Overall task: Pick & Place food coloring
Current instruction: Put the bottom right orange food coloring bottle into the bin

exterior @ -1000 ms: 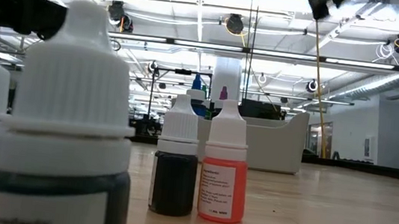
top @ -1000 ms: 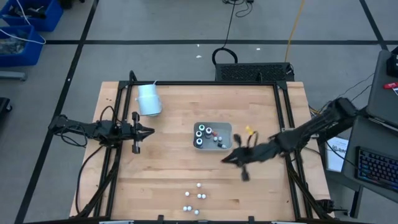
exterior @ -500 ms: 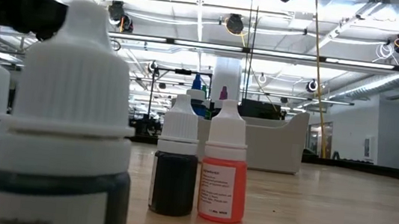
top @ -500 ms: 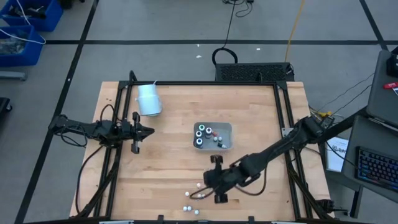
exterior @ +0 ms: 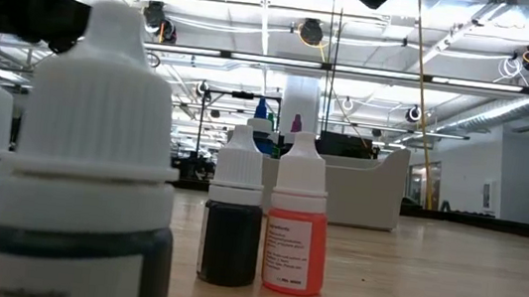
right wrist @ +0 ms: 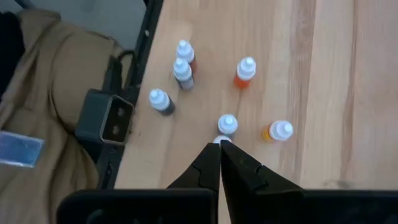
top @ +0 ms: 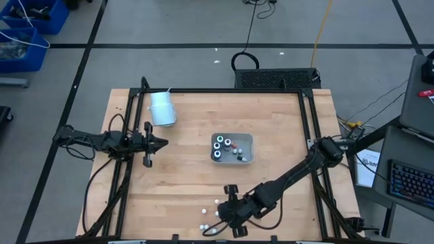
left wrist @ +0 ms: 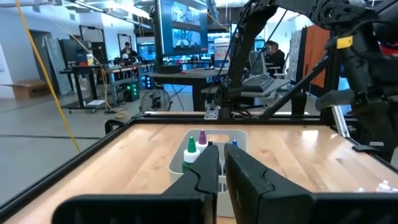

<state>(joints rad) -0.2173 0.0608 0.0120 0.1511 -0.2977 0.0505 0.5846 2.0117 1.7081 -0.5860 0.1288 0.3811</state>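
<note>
Near the front edge, upright food coloring bottles (right wrist: 227,124) stand under the closed right pincer (right wrist: 219,144).

Overhead and table-level cameras, both on the bottles (top: 211,218).

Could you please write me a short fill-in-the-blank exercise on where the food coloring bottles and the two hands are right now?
1. The right hand hovers, fingers shut, over the loose bottles near the table's ____ edge.
2. Other bottles stand inside the grey ____ at mid-table.
3. The left hand waits near the pale ____.
4. In the low view, the orange-red bottle stands beside a ____ one.

Missing words: front; tray; cup; dark
</note>
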